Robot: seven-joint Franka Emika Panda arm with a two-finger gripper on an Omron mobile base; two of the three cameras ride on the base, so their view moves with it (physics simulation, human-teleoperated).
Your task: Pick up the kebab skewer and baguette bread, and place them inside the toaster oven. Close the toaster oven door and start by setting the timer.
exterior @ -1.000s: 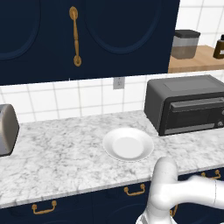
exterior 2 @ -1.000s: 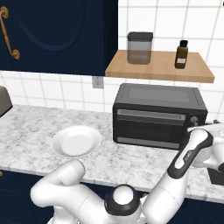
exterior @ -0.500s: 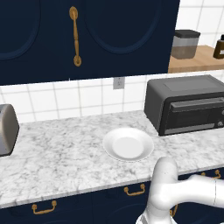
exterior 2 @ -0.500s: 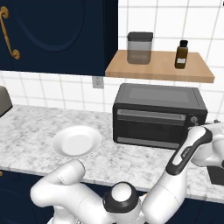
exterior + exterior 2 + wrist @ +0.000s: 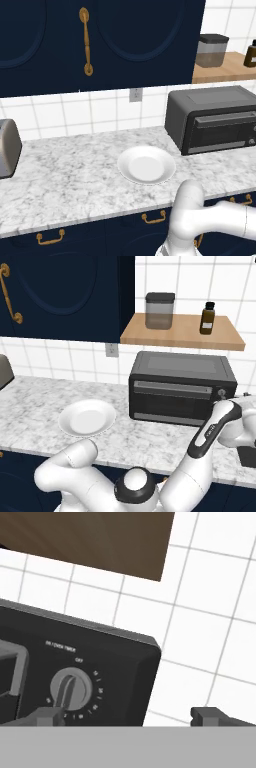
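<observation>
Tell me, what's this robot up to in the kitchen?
The white arm has reached over to the right end of the toaster oven, whose door is shut. In the hand view, the gripper is open and close to the timer knob, with one fingertip just below the knob and the other out past the oven's corner. It looks set to turn the timer. A white plate sits bare on the counter.

The counter [image 5: 75, 185] carries one toaster oven [image 5: 215, 120], one white plate [image 5: 146, 165] and one silver toaster [image 5: 7, 148]. One wooden shelf [image 5: 182, 333] bears one grey canister [image 5: 160, 310] and one brown bottle [image 5: 207, 318].
</observation>
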